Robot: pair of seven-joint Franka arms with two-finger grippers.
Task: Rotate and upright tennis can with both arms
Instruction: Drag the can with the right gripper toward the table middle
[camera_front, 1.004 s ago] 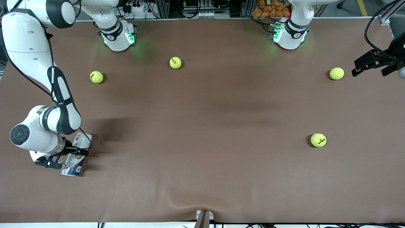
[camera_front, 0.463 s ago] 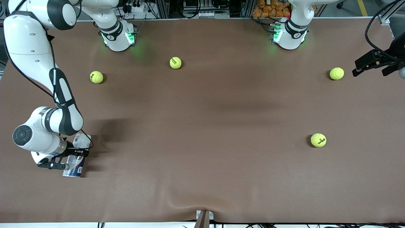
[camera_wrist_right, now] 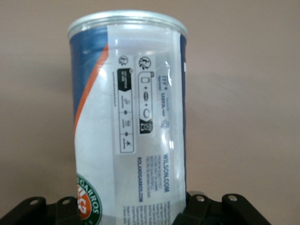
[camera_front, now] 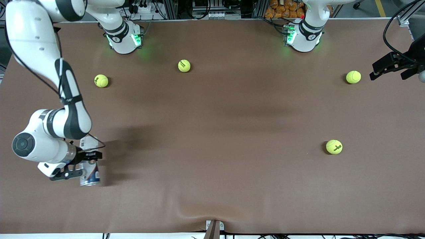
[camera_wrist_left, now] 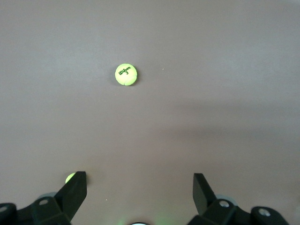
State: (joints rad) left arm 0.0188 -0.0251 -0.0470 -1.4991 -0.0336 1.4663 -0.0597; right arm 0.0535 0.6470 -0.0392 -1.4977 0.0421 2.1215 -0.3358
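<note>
The tennis can [camera_front: 89,163], clear with a white, navy and red label and a silver rim, is held near the right arm's end of the table, close to the front camera. My right gripper [camera_front: 83,163] is shut on its middle. In the right wrist view the can [camera_wrist_right: 129,122] fills the frame between the black fingers [camera_wrist_right: 199,211], its rim pointing to the top of the picture. My left gripper [camera_front: 388,66] hangs open and empty over the left arm's end of the table, and its fingers [camera_wrist_left: 75,192] stand wide apart in the left wrist view.
Several yellow-green tennis balls lie on the brown table [camera_front: 215,132]: one [camera_front: 101,80] and another [camera_front: 184,65] near the right arm's base, one [camera_front: 353,77] by the left gripper, one [camera_front: 334,146] nearer the front camera, also in the left wrist view [camera_wrist_left: 126,74].
My right gripper has swung the can's camera-side end toward the table's middle and shifted it that way. The left arm has not moved.
</note>
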